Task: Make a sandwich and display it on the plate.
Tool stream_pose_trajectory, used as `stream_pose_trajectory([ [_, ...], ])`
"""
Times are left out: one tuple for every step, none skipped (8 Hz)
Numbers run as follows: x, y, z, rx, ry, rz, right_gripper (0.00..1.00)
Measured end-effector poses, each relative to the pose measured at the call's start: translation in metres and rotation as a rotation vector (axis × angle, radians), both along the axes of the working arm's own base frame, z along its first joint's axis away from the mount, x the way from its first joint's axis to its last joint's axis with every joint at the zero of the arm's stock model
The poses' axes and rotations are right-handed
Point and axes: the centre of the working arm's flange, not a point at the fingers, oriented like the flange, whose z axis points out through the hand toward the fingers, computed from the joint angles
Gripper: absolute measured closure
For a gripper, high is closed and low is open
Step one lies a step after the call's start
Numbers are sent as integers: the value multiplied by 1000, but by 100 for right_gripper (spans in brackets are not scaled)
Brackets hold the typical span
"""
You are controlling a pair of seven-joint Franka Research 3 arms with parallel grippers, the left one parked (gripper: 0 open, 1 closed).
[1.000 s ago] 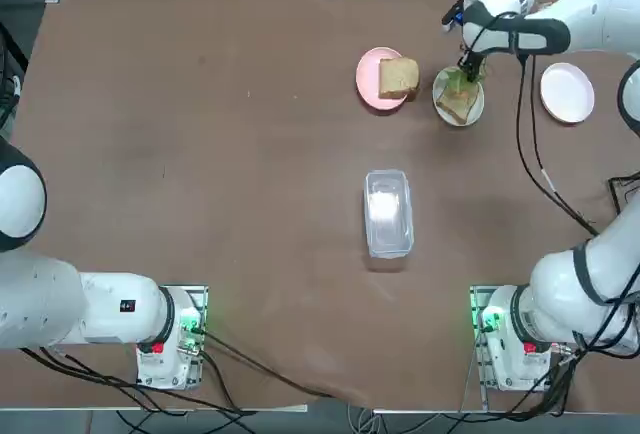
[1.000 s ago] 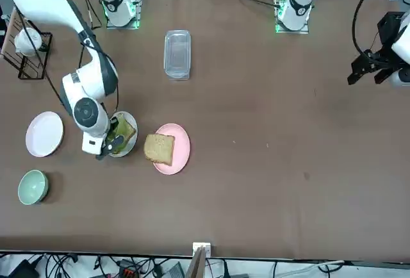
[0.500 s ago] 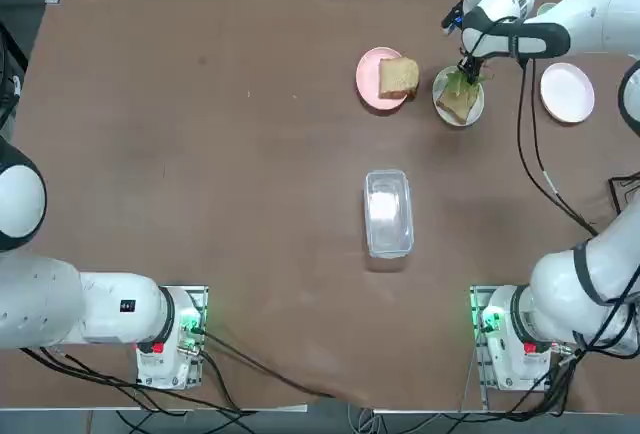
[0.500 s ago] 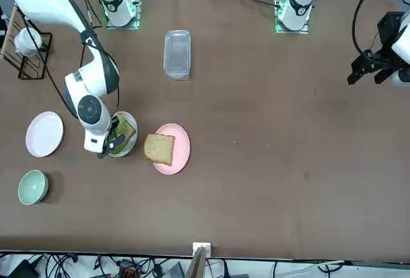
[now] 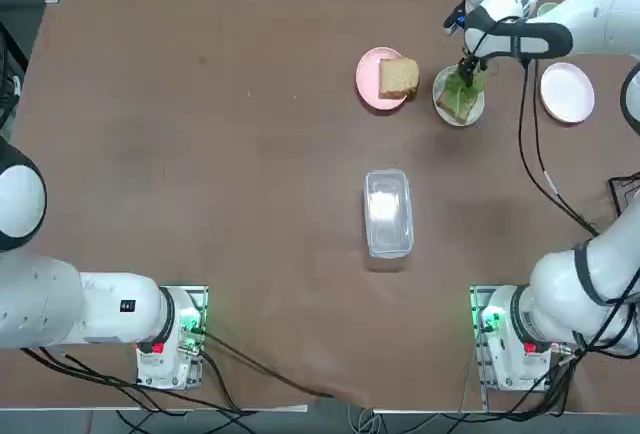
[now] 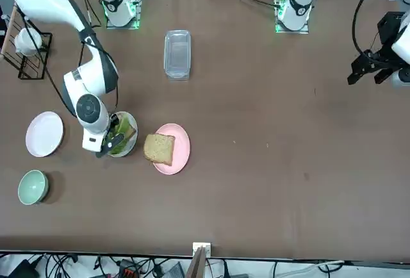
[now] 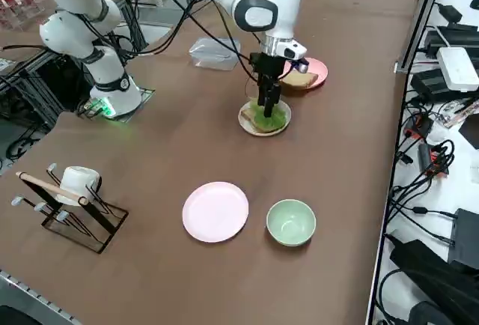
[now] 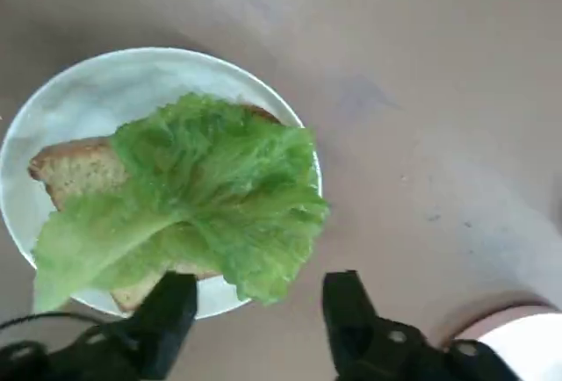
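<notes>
The small white plate point(image 8: 88, 74) holds the open sandwich: a tan bread slice point(image 8: 75, 175) with a green lettuce leaf point(image 8: 202, 197) lying loose on top. My right gripper point(image 8: 261, 289) hangs just above the plate's edge, open, with nothing between its fingers point(image 8: 171, 311). From overhead the gripper point(image 5: 466, 72) stands over the plate point(image 5: 441, 104) at the far right of the table. A second bread slice point(image 5: 398, 77) lies on the pink plate point(image 5: 364, 79) just to the left. In the side view the gripper point(image 7: 268, 104) points straight down over the lettuce point(image 7: 267, 118).
A clear plastic container point(image 5: 388, 211) lies mid-table. Another pale round plate point(image 5: 567, 91) sits to the right of the sandwich plate, with a green bowl point(image 7: 291, 222) beyond it. A wire rack with a mug point(image 7: 71, 198) stands at the right edge.
My right gripper has gone from shut to open and let go of the lettuce leaf, which now lies spread on the bread slice. The gripper has hardly moved.
</notes>
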Motion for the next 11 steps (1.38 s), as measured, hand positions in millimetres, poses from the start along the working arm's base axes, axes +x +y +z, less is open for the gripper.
stream_pose_trajectory([
  [1, -2, 8, -5, -13, -2, 0],
  [3, -2, 18, 2, -27, -12, 0],
  [8, -1, 31, 38, -42, -50, 0],
  [17, 1, 49, 108, -56, -113, 0],
  [28, 3, 68, 197, -68, -191, 0],
  [36, 5, 82, 285, -71, -275, 0],
  [44, 8, 85, 349, -67, -353, 0],
  [51, 14, 79, 392, -69, -426, 0],
  [59, 27, 65, 432, -77, -503, 0],
  [65, 42, 45, 482, -78, -563, 0],
  [69, 53, 23, 531, -69, -599, 0],
])
